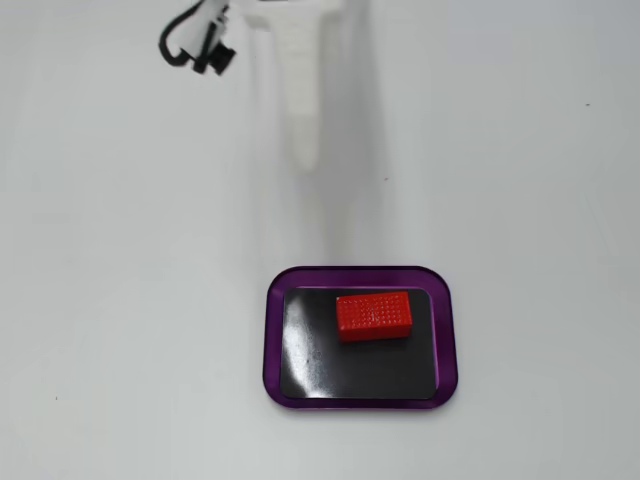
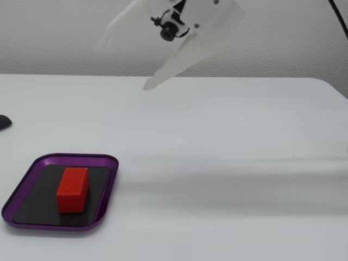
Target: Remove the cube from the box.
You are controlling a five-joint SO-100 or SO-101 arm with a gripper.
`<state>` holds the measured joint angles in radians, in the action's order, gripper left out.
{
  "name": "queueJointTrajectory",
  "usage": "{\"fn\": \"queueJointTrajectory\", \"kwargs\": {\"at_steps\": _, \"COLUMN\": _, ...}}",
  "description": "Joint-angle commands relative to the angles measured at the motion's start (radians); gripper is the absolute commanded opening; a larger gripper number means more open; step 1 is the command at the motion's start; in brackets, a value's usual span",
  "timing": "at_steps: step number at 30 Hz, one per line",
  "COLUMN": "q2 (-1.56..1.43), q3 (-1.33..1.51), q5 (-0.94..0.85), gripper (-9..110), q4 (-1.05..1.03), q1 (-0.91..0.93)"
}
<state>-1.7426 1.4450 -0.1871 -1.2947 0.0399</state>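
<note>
The red cube [image 1: 374, 315] lies on the black bottom of the purple-rimmed box [image 1: 274, 340], toward its far right part in a fixed view. From the side, the cube [image 2: 72, 188] rests on its long face inside the box [image 2: 76, 158]. My white gripper [image 2: 124, 65] hangs in the air well above the table, far from the box, motion-blurred, with its two fingers spread apart and nothing between them. One long white finger [image 1: 303, 120] points down the picture toward the box, ending a good way short of its rim.
A small black camera [image 2: 167, 31] with a black cable [image 1: 178, 42] rides beside the gripper. A dark object [image 2: 3, 122] sits at the table's left edge. The white table [image 2: 228, 179] stretches wide around the box.
</note>
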Motion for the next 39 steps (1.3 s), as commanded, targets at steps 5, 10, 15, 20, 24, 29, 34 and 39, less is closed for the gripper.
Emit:
{"fn": "queueJointTrajectory", "kwargs": {"at_steps": 5, "q2": 0.304, "q3": -0.29, "q5": 0.061, "gripper": 26, "q4": -0.026, "q1": -0.049}}
{"fn": "queueJointTrajectory", "kwargs": {"at_steps": 10, "q2": 0.43, "q3": -0.318, "q5": 0.061, "gripper": 26, "q4": -0.017, "q1": -0.049}}
{"fn": "queueJointTrajectory", "kwargs": {"at_steps": 15, "q2": 0.491, "q3": -0.318, "q5": 0.058, "gripper": 26, "q4": 0.025, "q1": -0.049}}
{"fn": "queueJointTrajectory", "kwargs": {"at_steps": 20, "q2": 0.499, "q3": -0.316, "q5": 0.061, "gripper": 26, "q4": 0.1, "q1": -0.049}}
{"fn": "queueJointTrajectory", "kwargs": {"at_steps": 24, "q2": 0.5, "q3": -0.316, "q5": 0.058, "gripper": 26, "q4": 0.127, "q1": -0.049}}
{"fn": "queueJointTrajectory", "kwargs": {"at_steps": 29, "q2": 0.5, "q3": -0.305, "q5": 0.055, "gripper": 26, "q4": 0.17, "q1": -0.049}}
{"fn": "queueJointTrajectory", "kwargs": {"at_steps": 34, "q2": 0.52, "q3": -0.304, "q5": 0.055, "gripper": 26, "q4": 0.183, "q1": -0.049}}
{"fn": "queueJointTrajectory", "kwargs": {"at_steps": 39, "q2": 0.611, "q3": -0.314, "q5": 0.064, "gripper": 26, "q4": 0.175, "q1": -0.052}}
